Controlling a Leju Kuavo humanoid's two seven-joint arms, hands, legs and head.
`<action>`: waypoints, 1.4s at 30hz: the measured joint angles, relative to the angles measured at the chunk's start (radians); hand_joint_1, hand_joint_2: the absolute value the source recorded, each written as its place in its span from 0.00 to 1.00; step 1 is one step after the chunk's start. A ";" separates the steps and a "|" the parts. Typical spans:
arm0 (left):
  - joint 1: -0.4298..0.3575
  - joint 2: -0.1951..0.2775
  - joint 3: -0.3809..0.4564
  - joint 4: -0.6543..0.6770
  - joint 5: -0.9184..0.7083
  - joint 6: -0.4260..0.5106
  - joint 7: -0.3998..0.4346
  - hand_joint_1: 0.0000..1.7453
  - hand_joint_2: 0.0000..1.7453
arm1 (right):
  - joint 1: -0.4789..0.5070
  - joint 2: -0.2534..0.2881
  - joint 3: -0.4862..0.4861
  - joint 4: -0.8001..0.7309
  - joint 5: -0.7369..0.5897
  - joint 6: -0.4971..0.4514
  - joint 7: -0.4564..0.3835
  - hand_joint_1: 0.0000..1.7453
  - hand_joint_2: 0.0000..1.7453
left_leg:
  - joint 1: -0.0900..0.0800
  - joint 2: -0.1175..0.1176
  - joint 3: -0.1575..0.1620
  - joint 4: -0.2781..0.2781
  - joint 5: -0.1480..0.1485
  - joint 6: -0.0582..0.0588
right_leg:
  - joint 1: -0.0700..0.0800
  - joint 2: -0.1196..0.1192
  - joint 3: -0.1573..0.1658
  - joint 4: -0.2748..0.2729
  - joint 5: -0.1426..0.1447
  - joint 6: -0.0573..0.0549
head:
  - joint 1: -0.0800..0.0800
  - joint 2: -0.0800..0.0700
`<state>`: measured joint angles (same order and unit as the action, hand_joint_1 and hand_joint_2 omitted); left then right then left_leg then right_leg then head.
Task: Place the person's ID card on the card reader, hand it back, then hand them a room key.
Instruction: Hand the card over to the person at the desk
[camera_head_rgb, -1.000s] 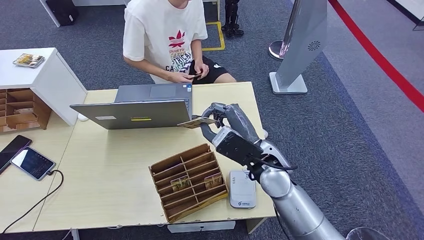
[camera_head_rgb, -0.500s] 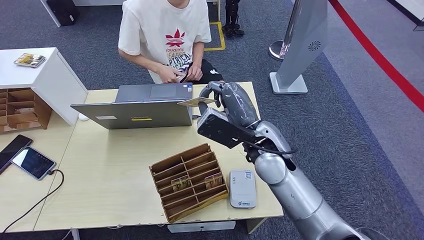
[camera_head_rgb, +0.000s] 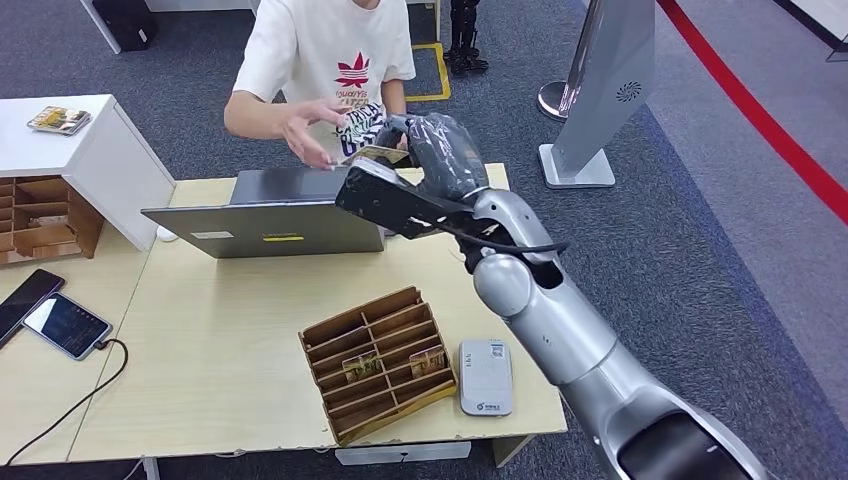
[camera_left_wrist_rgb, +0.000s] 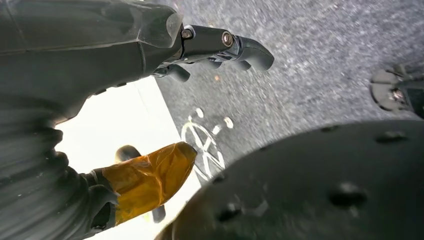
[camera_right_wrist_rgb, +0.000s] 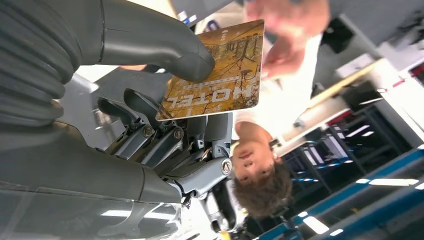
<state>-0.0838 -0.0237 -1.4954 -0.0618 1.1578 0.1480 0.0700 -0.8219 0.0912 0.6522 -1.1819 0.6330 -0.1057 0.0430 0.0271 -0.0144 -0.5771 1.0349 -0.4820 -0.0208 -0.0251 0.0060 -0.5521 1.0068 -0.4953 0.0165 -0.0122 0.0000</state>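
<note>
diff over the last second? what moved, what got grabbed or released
The right hand carried the room key card up and away from the robot, from beside the laptop screen's right edge to over the laptop's far right corner, toward the person. The person's hand came up and reaches for the card, not yet holding it. Nothing was released: the right hand still pinches it. The card organiser, card reader and phones stayed put.

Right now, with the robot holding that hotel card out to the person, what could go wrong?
The right hand pinches the room key card by one end only, under the thumb; if it lets go before the person's hand closes on it, the card may drop onto the open laptop beneath. The person's reaching hand is blurred in the right wrist view, so it could bump the fingers.
</note>
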 joint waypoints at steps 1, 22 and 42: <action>-0.003 0.000 -0.005 0.000 -0.006 0.000 0.004 0.00 1.00 | -0.017 0.009 0.000 0.026 0.016 -0.001 0.012 1.00 1.00 | 0.000 0.000 0.000 0.000 0.000 0.000 | 0.000 0.000 0.000 0.000 0.000 0.000 | 0.000 0.000; -0.027 -0.005 -0.042 -0.008 -0.052 -0.006 0.026 0.00 1.00 | -0.133 0.133 -0.007 0.350 0.247 0.017 0.054 0.00 0.00 | 0.000 0.000 0.000 0.000 0.001 0.000 | 0.000 0.000 0.000 0.000 0.000 0.000 | 0.000 0.000; -0.018 -0.007 -0.045 -0.008 0.039 -0.012 -0.026 0.00 1.00 | 0.204 0.016 -0.010 -0.089 -1.153 0.722 -0.212 0.00 0.00 | 0.000 0.000 0.000 0.001 0.000 0.000 | 0.000 0.000 0.000 -0.001 0.000 0.000 | 0.000 0.000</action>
<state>-0.1016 -0.0303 -1.5400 -0.0697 1.1966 0.1356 0.0444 -0.6181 0.1071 0.6419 -1.2709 -0.5200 0.6165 -0.1693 0.0271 -0.0145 -0.5772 1.0356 -0.4820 -0.0206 -0.0252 0.0058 -0.5526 1.0058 -0.4948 0.0168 -0.0124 0.0000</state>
